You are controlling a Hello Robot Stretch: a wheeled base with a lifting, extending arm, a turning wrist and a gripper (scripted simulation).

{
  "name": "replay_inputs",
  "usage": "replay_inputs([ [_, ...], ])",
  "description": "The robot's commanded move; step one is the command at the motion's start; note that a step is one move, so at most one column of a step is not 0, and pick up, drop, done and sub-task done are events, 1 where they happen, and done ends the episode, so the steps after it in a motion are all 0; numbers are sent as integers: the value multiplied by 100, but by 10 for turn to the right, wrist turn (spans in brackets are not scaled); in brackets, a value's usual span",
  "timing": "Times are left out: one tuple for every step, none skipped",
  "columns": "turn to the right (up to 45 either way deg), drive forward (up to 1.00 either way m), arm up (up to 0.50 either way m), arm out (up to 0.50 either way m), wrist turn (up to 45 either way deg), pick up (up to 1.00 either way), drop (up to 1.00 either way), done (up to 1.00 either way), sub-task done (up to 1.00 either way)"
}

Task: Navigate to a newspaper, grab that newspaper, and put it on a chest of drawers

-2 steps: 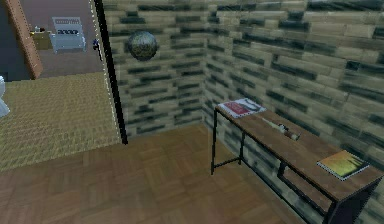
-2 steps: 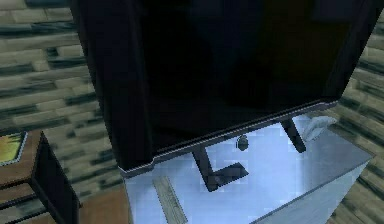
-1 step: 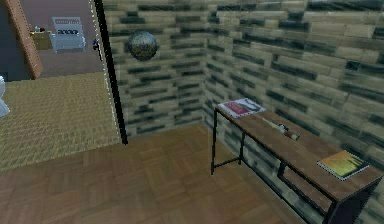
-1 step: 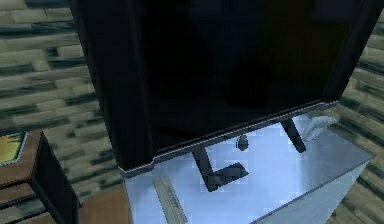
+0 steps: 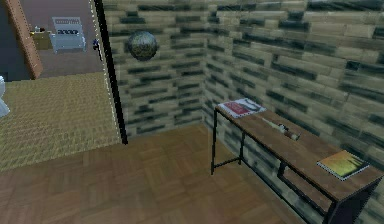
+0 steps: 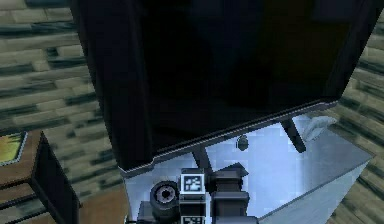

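Sitting at the arm side view's bottom centre, claw (image 6: 160, 198) overlaps a stand (image 6: 310, 165); grip and load cannot be told. One TV (image 6: 220, 70) above it. Forward view, right: one table (image 5: 265, 122), one white-red newspaper (image 5: 240, 107) (my guess) at its far end, one book (image 5: 343, 165) nearer. Best approach: drive alongside the newspaper, clear of the legs.

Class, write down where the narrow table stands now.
In the forward view's right half, the table stands along the brick wall, a paper at its far end and a book at its near end.
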Motion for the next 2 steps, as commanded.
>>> replay_inputs([
  [0, 0, 0, 0, 450, 0, 0, 0, 0],
  [0, 0, 0, 0, 450, 0, 0, 0, 0],
])
